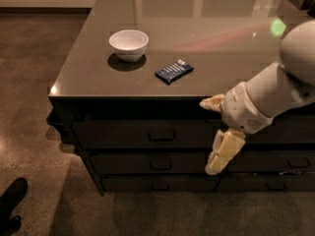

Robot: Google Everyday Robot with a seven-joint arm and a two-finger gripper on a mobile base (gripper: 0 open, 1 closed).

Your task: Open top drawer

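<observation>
The top drawer [123, 133] is the wide dark front panel just under the counter top, with a small loop handle [161, 135] at its centre. It looks shut. My gripper [209, 135] hangs in front of the drawers, to the right of that handle and at about its height. Its fingers are spread wide: one fingertip [205, 102] points left by the counter edge, the other finger [222, 154] points down over the second drawer. It holds nothing.
Two shallower drawers [161, 165] lie below the top one, and another column of drawers [295, 161] stands to the right. On the counter [88, 68] sit a white bowl [129, 44] and a blue snack packet [173, 71]. A dark shoe [12, 200] is on the floor at the lower left.
</observation>
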